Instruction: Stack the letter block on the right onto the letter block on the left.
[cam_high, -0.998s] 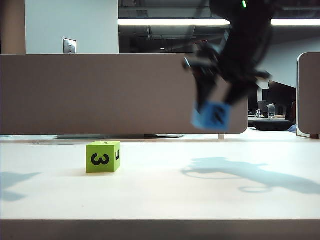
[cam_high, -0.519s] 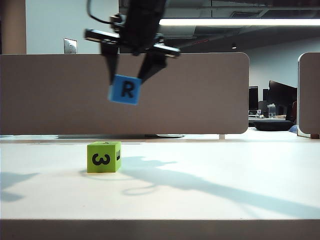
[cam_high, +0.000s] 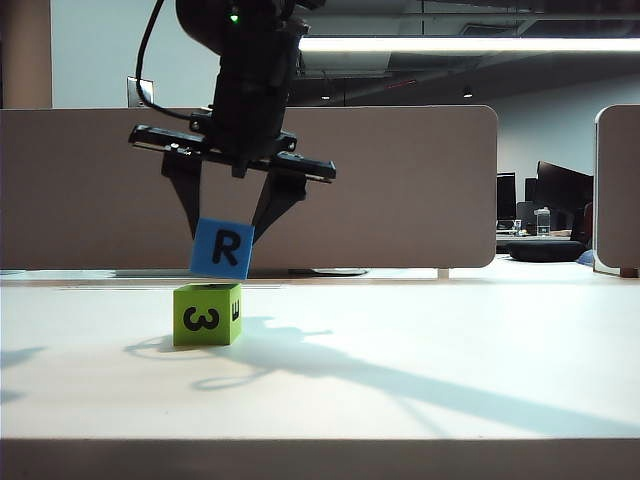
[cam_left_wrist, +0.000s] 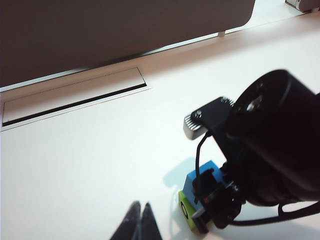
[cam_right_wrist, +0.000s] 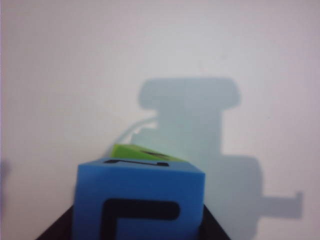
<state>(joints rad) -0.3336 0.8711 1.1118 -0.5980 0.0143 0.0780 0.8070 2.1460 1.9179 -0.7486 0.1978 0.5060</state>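
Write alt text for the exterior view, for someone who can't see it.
The right gripper, reaching down across to the left side of the white table, holds a slightly tilted blue R block directly above the green 3 block, at or just above its top. A beige partition stands behind.

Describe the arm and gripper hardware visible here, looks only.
Right gripper: black, a wide flat crossbar with two tapered black fingers, a green LED lit on the bulky black wrist, a black cable looping off it. Left gripper: only two dark pointed fingertips show.
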